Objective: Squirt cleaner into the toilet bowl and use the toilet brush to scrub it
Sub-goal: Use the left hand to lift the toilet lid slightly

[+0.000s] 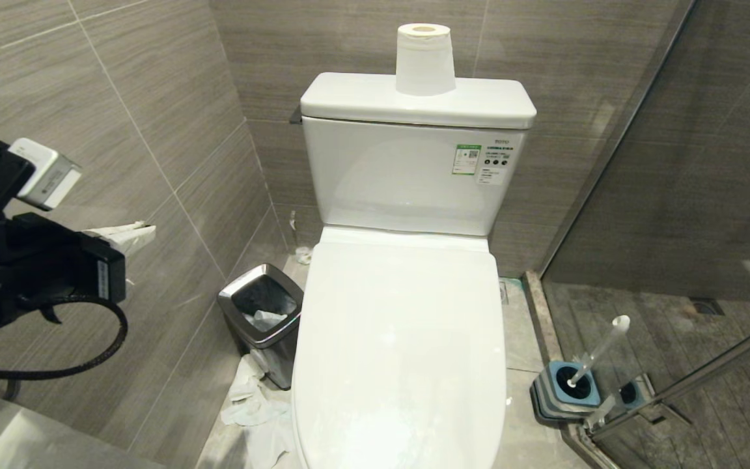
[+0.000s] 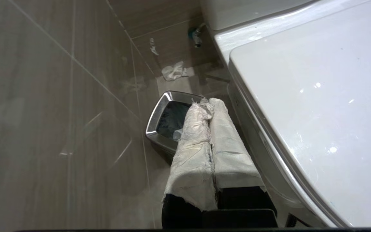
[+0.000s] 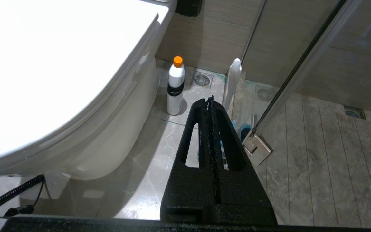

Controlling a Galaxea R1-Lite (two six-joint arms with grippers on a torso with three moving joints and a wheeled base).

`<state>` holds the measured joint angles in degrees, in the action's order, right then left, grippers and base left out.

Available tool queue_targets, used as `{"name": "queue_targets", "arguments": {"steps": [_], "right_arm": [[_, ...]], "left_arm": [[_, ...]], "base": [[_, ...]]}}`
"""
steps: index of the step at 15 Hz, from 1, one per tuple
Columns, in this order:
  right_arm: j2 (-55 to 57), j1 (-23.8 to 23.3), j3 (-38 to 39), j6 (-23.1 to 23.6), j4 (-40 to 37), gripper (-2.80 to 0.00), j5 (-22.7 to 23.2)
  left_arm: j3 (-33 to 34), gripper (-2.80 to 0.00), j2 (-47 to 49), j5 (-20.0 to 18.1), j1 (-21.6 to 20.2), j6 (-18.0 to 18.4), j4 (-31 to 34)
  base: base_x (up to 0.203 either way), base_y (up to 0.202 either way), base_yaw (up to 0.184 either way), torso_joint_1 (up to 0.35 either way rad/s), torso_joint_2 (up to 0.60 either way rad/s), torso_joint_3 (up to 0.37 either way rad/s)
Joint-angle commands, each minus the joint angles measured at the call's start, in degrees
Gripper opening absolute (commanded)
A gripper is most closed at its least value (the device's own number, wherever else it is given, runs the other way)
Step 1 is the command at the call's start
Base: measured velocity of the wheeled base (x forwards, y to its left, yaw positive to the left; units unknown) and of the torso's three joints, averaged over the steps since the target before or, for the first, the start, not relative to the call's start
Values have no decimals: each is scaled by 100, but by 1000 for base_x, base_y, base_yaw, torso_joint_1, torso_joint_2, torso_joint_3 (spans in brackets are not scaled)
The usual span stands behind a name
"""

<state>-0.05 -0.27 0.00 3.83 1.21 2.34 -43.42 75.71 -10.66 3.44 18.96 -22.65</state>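
The white toilet's lid is down, so the inside of the toilet bowl is hidden; only its outer wall shows. The cleaner, a white bottle with an orange cap, stands on the floor beside the bowl. To the right of the toilet, the toilet brush leans in its blue-grey holder. My left gripper is raised at the left by the tiled wall, above the waste bin, its white-wrapped fingers shut on nothing. My right gripper is shut and empty, low, pointing toward the brush handle.
A steel-rimmed black waste bin sits left of the toilet, with crumpled paper on the floor beside it. A toilet roll stands on the tank. A glass shower door closes off the right, its hinge near the holder.
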Motion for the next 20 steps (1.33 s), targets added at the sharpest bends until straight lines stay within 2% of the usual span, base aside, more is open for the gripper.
{"name": "queue_targets", "arguments": {"steps": [1,4,5,7,9,11,14,16,17,20], "right_arm": [[-4,0,79,4,2,-280,3],[-4,0,70,4,2,-280,3],[-4,0,70,4,2,-280,3],[-4,0,70,4,2,-280,3],[-4,0,70,4,2,-280,3],[-4,0,70,4,2,-280,3],[-4,0,76,4,2,-280,3],[-4,0,70,4,2,-280,3],[-4,0,70,4,2,-280,3],[-4,0,79,4,2,-280,3]], "left_arm": [[-229,-280,635,-12,65,17,-19],[-631,-280,1401,-65,65,11,-21],[-766,-280,1702,-167,62,-5,-27],[-1097,-280,2328,-599,23,-58,-37],[-1502,-280,2915,-1232,-115,-187,-20],[-1727,-280,3379,-1856,-319,-620,-29],[-1860,-280,3850,-3129,-708,-1794,-32],[-1871,-280,4118,-3571,-896,-2569,-42],[-1869,-280,4215,-3885,-993,-2749,-45],[-1794,-280,4625,-5173,-1267,-2818,-44]], "base": [[0,0,0,0,0,0],[0,0,0,0,0,0],[0,0,0,0,0,0],[0,0,0,0,0,0],[0,0,0,0,0,0],[0,0,0,0,0,0],[0,0,0,0,0,0],[0,0,0,0,0,0],[0,0,0,0,0,0],[0,0,0,0,0,0]]}}
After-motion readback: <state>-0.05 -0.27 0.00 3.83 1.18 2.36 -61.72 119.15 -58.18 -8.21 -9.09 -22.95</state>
